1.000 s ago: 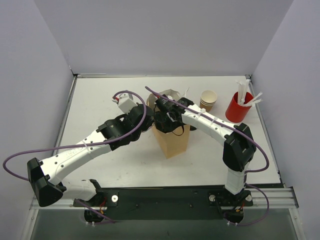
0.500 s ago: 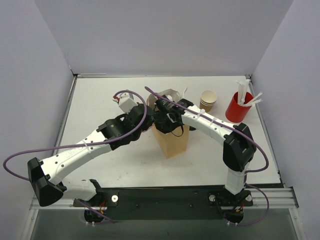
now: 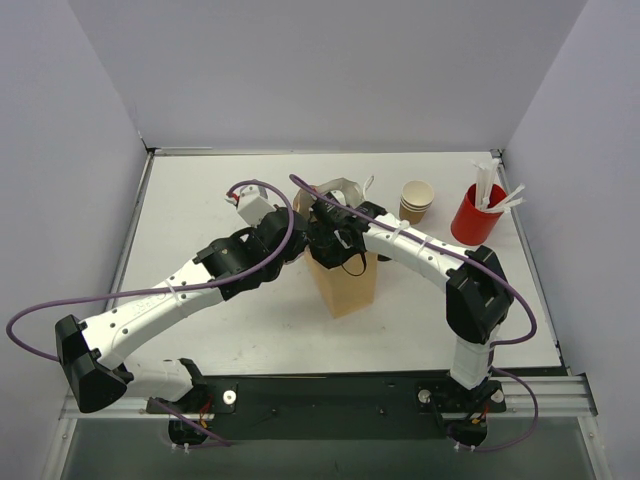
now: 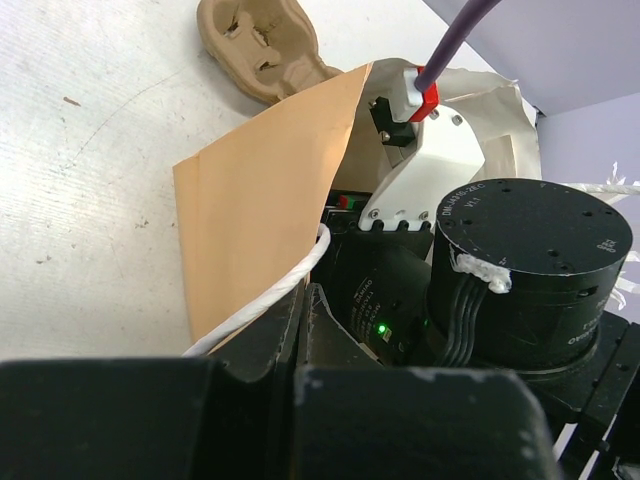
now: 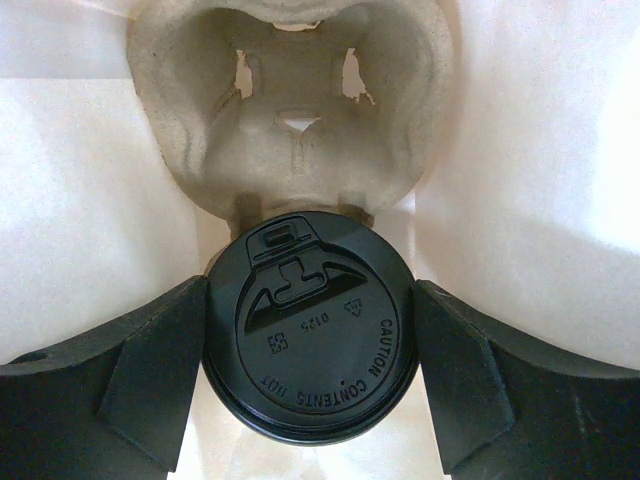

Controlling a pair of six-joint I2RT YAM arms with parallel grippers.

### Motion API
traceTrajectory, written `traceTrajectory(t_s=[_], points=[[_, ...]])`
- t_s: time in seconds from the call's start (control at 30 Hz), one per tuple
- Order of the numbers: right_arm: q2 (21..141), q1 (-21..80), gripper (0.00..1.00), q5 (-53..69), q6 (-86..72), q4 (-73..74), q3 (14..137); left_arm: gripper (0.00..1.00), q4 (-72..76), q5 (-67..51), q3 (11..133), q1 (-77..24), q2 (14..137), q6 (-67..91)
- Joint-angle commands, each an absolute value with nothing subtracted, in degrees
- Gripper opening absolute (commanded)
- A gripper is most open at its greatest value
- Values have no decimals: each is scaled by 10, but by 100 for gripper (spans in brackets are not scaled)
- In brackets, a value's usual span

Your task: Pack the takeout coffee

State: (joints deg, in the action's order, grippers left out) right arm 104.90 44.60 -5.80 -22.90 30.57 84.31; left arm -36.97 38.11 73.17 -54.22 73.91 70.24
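The takeout coffee shows from above as a round black lid; its cup body is hidden beneath. My right gripper is shut on it, one finger pressing each side of the lid, down inside the brown paper bag with the bag's white lining around. A moulded pulp carrier lies just beyond the lid. My left gripper is shut on the rim of the brown paper bag, next to its white cord handle. In the top view both grippers meet at the bag's mouth.
A stack of kraft cups and a red cup full of white sticks stand at the back right. A pulp carrier lies on the table beyond the bag. Grey walls close in on three sides.
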Motion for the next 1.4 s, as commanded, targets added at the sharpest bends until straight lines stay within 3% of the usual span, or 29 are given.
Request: traceTrajectory(t_s=[0.0,1.37], points=[[1071,441,35,-68,-237,398,802,0,-376,377,759,-541,743,694],[1092,440,35,-61,-240,372,773,0,-381,367,780,-540,764,666]])
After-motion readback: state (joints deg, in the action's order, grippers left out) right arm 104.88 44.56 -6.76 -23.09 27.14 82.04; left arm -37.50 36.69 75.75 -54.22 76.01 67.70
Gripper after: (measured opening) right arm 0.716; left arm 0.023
